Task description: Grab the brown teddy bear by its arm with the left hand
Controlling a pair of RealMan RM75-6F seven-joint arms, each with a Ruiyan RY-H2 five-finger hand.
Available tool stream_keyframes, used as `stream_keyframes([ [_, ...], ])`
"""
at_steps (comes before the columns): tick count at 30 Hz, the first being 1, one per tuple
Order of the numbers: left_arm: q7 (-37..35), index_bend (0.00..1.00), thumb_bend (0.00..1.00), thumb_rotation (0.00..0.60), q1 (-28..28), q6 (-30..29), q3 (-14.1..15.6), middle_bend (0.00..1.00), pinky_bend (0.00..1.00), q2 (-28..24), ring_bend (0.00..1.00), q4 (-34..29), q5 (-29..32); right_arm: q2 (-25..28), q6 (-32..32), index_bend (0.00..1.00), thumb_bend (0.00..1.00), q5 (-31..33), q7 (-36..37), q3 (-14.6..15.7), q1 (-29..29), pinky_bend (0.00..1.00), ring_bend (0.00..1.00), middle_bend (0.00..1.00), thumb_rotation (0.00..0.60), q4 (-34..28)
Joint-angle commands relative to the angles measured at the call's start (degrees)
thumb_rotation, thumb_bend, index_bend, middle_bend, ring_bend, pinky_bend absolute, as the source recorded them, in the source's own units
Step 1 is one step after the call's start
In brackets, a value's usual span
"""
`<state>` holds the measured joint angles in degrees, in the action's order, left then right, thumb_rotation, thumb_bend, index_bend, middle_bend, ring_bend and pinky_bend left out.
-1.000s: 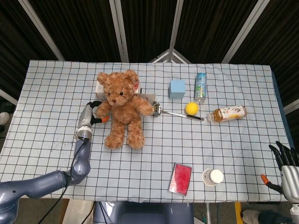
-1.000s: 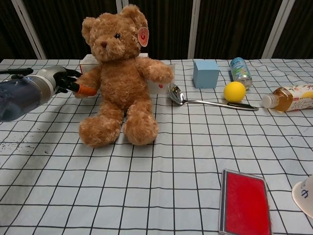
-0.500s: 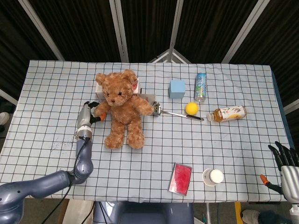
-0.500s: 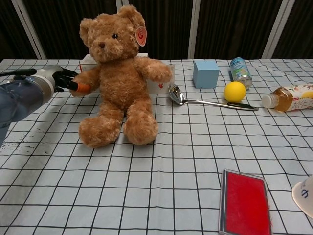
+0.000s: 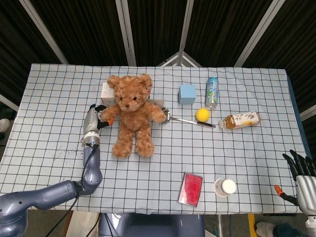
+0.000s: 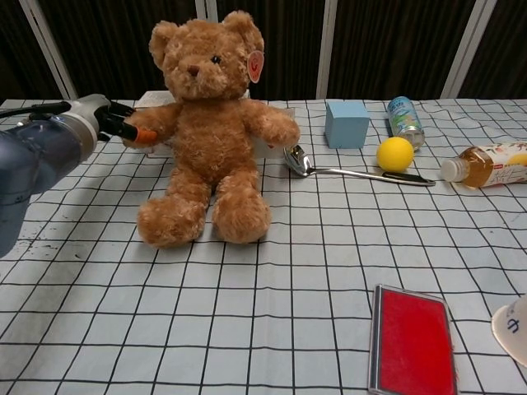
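My left hand point(image 6: 115, 125) grips the brown teddy bear point(image 5: 131, 114) by its arm — fingers point(image 6: 138, 133) closed round it. Bear sits upright, left of bench point(image 5: 49, 98) centre. My right hand point(image 5: 298, 170) hangs off the right edge — fingers spread, holding nothing.

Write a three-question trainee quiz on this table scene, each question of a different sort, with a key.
1. True or false: the left hand holds the teddy bear by its arm.
2. Multiple choice: what lies directly beside the yellow ball? A) the red case B) the spoon C) the white cup
3. Fill in: the bottle near the table's right side lies on its ____.

Key: 1 true, the fingers are closed on the bear's outstretched arm. 2 B. 3 side. The right hand hangs off the table's right edge, holding nothing.
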<state>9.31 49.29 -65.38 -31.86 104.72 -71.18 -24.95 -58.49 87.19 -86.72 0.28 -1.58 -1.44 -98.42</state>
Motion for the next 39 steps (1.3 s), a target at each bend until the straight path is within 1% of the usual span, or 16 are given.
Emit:
stream_keyframes([
  [1,1.72,0.47,0.53,0.600,0.46,-2.86,-0.93,0.37,0.00,-0.65,0.00,-3.08,-1.18,-0.01,-0.03,0.12,0.22,-0.07,-0.05,0.04,0.02,0.00,0.08,0.06,0.600,-0.07],
  [5,3.58,0.47,0.53,0.600,0.45,-5.44,-1.42,0.37,0.00,-1.23,0.00,-5.73,-1.54,0.03,0.09,0.12,0.22,-0.19,-0.07,0.09,-0.02,0.00,0.08,0.06,0.600,-0.23],
  [9,4.95,0.47,0.53,0.600,-0.14,-6.23,-1.39,0.37,0.00,-1.66,0.00,-6.57,-0.85,0.12,0.20,0.12,0.22,-0.30,0.01,0.15,-0.09,0.00,0.08,0.06,0.600,-0.35],
  [18,5.60,0.47,0.53,0.600,-1.66,-3.56,-0.58,0.36,0.00,-1.46,0.00,-3.29,1.33,0.20,0.13,0.12,0.22,-0.10,-0.03,0.17,-0.12,0.00,0.08,0.06,0.600,-0.49],
  [23,5.44,0.47,0.53,0.600,-2.10,-1.37,0.06,0.36,0.00,-0.58,0.00,-0.05,1.41,0.20,-0.18,0.12,0.22,-0.09,-0.05,0.23,0.02,0.00,0.08,0.06,0.600,-0.63],
  [28,5.22,0.47,0.53,0.600,-1.99,-0.99,-0.43,0.36,0.00,-0.13,0.00,0.85,0.96,0.20,-0.20,0.12,0.22,-0.10,-0.14,0.25,0.03,0.00,0.08,0.06,0.600,-0.62],
  [37,7.54,0.47,0.53,0.600,-0.78,-5.20,-2.01,0.36,0.00,-0.67,0.00,-3.57,-1.77,0.13,-0.30,0.12,0.22,-0.15,-0.22,0.30,0.10,0.00,0.08,0.06,0.600,-0.64],
  [39,8.64,0.47,0.53,0.600,-0.70,-6.21,-1.63,0.36,0.00,-0.77,0.00,-3.86,-2.36,0.16,-0.24,0.12,0.22,-0.18,-0.23,0.32,0.07,0.00,0.08,0.06,0.600,-0.67],
])
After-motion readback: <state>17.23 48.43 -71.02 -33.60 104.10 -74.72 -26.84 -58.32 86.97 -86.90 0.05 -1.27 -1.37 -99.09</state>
